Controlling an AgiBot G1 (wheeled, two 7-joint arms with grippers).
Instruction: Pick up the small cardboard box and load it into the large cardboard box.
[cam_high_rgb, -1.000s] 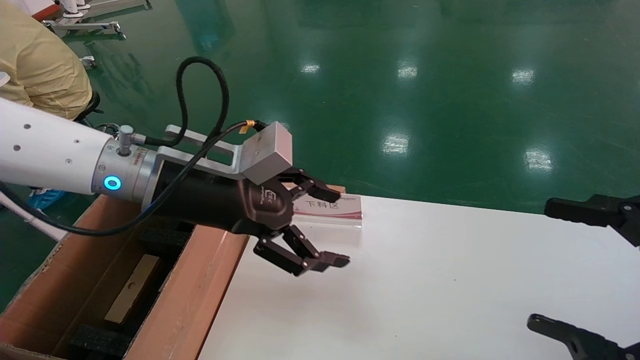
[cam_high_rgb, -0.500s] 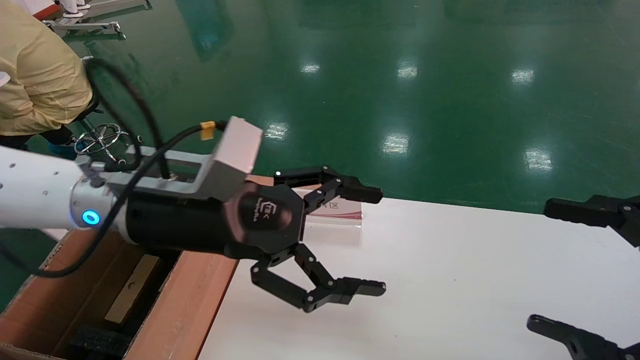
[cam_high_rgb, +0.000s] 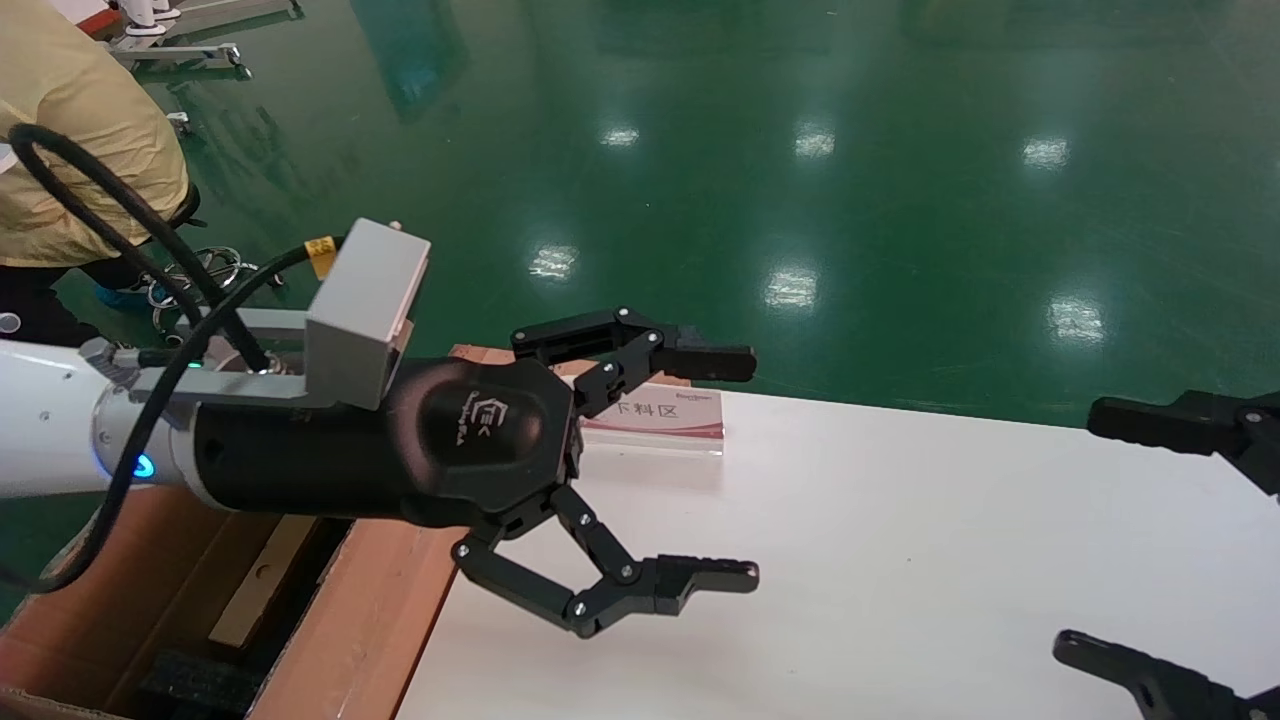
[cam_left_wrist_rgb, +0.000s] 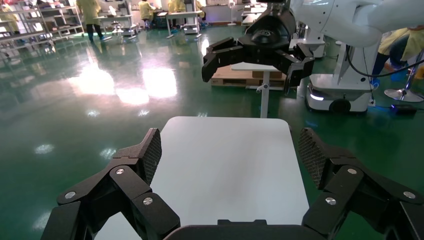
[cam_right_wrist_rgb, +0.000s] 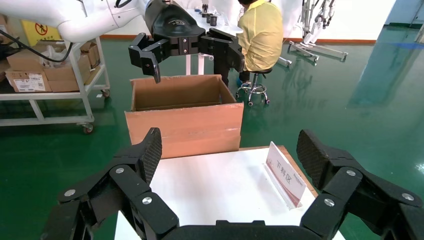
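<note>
left gripper (cam_high_rgb: 725, 470) spread wide, holding nothing, over the white table's (cam_high_rgb: 900, 560) left edge | right gripper (cam_high_rgb: 1130, 540) spread too, at my far right | small cardboard box (cam_high_rgb: 262, 578) lying inside the large cardboard box (cam_high_rgb: 370, 620), between black foam blocks (cam_high_rgb: 195, 685) | sign card (cam_high_rgb: 655, 418) on table's far edge

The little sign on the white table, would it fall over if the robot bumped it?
Probably yes: the sign looks thin and light, leaning on a narrow clear base. The glossy table may let it skid instead. The open left gripper hovers nearby.
</note>
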